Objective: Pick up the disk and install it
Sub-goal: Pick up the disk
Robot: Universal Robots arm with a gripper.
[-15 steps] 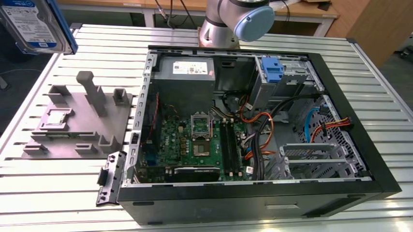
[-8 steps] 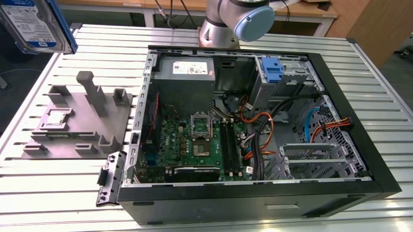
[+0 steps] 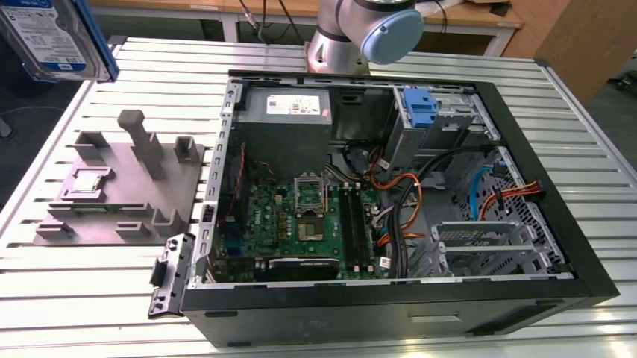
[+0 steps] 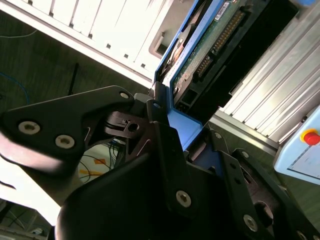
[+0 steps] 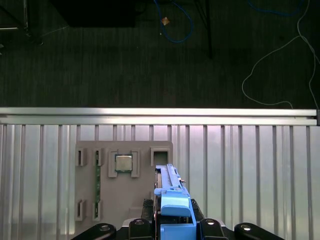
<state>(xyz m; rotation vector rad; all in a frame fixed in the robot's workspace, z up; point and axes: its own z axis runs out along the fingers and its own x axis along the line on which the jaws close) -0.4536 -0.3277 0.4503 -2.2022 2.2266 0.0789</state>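
From where I stand the gripper (image 5: 175, 223) has its fingers closed on the blue carrier frame of the hard disk (image 3: 55, 37), held high above the table (image 3: 179, 67) edge by the grey stand (image 3: 119, 195), so pickup looks done but fitting it into the open computer case (image 3: 398, 298) is not.

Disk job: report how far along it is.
Done: the disk is picked up, clear of the grey stand. In hand: the gripper clamps its blue carrier frame. Left: installing; it is not yet in the open computer case.
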